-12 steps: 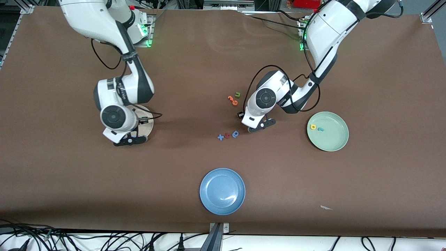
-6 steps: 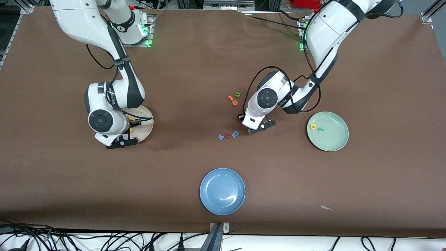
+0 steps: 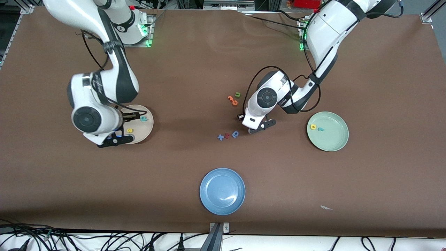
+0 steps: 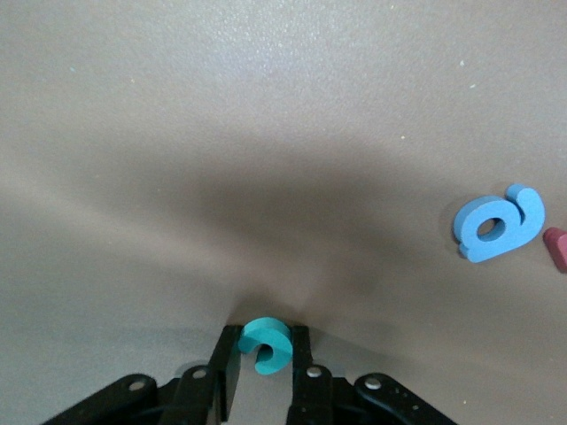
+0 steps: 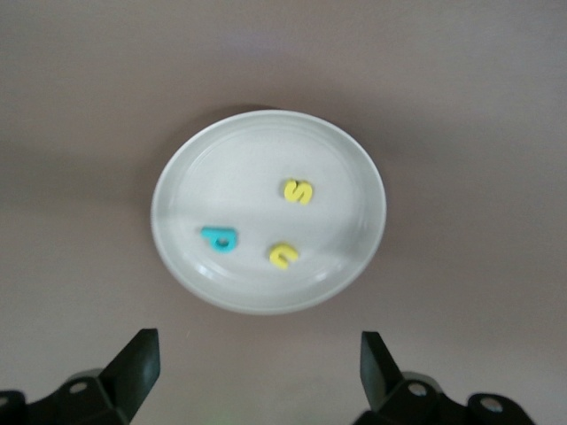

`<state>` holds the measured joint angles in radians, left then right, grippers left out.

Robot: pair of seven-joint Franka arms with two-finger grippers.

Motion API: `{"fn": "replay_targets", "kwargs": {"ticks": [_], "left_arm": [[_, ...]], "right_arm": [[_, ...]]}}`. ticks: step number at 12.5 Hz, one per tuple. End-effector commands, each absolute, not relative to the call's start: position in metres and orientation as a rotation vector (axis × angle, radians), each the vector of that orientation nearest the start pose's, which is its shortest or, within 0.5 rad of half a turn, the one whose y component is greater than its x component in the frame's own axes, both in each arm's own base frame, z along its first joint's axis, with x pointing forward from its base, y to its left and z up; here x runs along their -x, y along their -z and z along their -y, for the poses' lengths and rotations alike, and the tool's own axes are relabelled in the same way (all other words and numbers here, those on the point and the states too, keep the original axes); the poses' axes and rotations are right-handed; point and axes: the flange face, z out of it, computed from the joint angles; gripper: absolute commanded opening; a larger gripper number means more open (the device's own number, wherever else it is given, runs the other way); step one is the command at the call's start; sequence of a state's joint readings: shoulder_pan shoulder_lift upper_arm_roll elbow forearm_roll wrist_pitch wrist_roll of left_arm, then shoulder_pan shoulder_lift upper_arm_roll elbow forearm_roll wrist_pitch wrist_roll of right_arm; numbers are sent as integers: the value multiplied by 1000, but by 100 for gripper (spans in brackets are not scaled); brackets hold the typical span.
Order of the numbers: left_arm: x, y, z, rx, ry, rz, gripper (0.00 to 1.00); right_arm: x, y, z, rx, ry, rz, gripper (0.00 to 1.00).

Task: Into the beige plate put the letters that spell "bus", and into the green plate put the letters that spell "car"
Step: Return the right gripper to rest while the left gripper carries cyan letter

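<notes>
Front view: the beige plate (image 3: 144, 130) sits toward the right arm's end of the table, partly under the right gripper (image 3: 115, 138), with the teal b (image 3: 143, 118) and the yellow s (image 3: 129, 130) showing on it. The green plate (image 3: 328, 131), toward the left arm's end, carries the yellow a (image 3: 313, 127) and the small teal r (image 3: 321, 129). The left gripper (image 3: 258, 128) is low at the table between the green plate and the row holding the blue a (image 3: 235, 134). My reading: "bus" looks finished, and the step in hand is fetching the first letter of "car".

Left wrist view: the teal c (image 4: 266, 344) lies between the left gripper's fingers (image 4: 229, 372), which stand close on either side of it — closing on it, though I cannot tell whether they already press it. The c's curve bulges away from the camera and its opening faces back toward the gripper; its long axis runs roughly across the gap. The next move calls for a firm pinch, a lift, then a carry over the green plate without brushing the blue a nearby.

Right wrist view: the right gripper's fingers are spread wide and empty above the beige plate, which holds b, s and the yellow u (image 5: 283, 255) — all lying flat and apart. This arm appears done.
</notes>
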<state>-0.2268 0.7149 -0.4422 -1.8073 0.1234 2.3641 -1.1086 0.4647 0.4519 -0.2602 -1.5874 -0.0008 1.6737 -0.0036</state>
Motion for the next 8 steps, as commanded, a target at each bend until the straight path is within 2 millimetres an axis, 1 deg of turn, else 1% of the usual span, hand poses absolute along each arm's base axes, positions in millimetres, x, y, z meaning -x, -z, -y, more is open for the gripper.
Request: {"fn": "replay_targets", "kwargs": {"ticks": [1,2,3,4,5,6,7,8], "left_arm": [[-515,-164,385,3107,-304,674,0],[-520,-170,381,3108,-292,683,0],[-528,-182,375,3118,-267,691,0],[-541,-198,361,3133,-236,675,0],[-551,-213,343,3121,-231,659,0],[-562,-228,319,3106,-237,628,0],[-574,-243,290,3095,-243,595,0],[-585,-254,258,3081,-269,567,0]], "right_arm": [[-609,-451,-143,3188,-463,350,100],[-609,-484,-137,3187,-421,332,100],[-605,-515,-136,3188,-378,336,100],[-605,-541,-133,3194,-332,334,100],[-605,-563,-119,3194,-331,299,100],[-603,-578,-108,3185,-338,328,100],[-602,-590,-111,3190,-305,366,100],[-600,-596,-109,3184,-279,354,100]]}}
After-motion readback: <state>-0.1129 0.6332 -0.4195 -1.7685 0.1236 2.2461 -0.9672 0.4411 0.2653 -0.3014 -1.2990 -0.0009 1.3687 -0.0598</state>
